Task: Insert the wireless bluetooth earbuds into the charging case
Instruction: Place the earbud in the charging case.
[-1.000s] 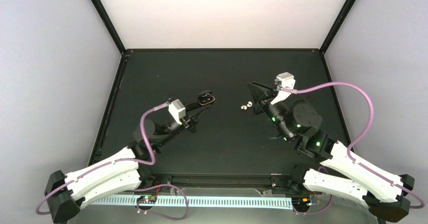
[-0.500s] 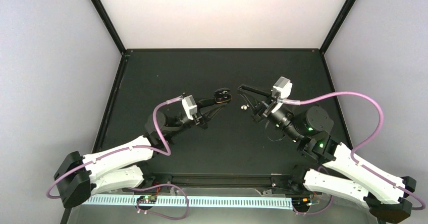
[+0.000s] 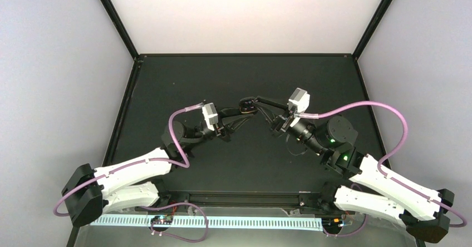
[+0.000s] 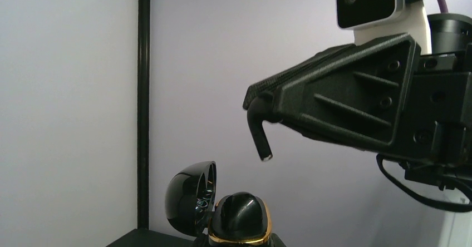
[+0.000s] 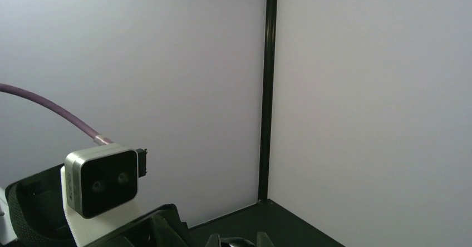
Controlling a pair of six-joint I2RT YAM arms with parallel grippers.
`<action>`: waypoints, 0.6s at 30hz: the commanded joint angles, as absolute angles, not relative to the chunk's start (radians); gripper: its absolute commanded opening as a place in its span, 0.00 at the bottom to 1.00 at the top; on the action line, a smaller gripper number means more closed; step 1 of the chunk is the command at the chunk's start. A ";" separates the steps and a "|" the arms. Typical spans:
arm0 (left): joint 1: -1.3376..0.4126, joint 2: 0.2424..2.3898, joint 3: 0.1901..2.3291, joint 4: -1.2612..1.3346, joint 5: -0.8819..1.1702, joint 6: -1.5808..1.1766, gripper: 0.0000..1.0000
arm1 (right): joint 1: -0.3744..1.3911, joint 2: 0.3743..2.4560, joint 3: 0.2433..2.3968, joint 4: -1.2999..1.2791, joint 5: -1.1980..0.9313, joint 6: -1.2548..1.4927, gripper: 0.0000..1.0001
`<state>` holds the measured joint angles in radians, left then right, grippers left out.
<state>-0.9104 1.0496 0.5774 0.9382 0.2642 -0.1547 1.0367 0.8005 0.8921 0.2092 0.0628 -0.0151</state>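
Currently both arms are meeting above the middle of the black desk (image 3: 222,74). Little else is sitting around them: purple cables (image 3: 370,103) are looping off each wrist, and a black frame post (image 4: 143,91) is standing in the far corner between pale walls. The left tool (image 3: 242,109) is clamping the charging case (image 4: 239,225) and holding it clear of the desk. The case's glossy black lid (image 4: 192,202) is standing open beside the gold-rimmed base. The right tool (image 4: 260,138) is reaching in from the right and hanging just above the case, apart from it. Its fingers are drawn narrow, and whether anything is pinched between them is not showing. Its body is covering part of the desk in the overhead view, and the wireless bluetooth earbuds are not showing clearly in any view. The inside of the case is too dark to tell what is lying there.
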 commanded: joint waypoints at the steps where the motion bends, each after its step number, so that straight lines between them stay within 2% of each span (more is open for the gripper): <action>1: -0.914 1.062 0.621 0.993 0.282 -0.218 0.02 | 1.043 0.798 0.874 0.261 0.089 -0.029 0.01; 18: -0.914 1.052 0.627 0.979 0.275 -0.259 0.02 | 1.043 0.810 0.857 0.249 0.125 -0.014 0.01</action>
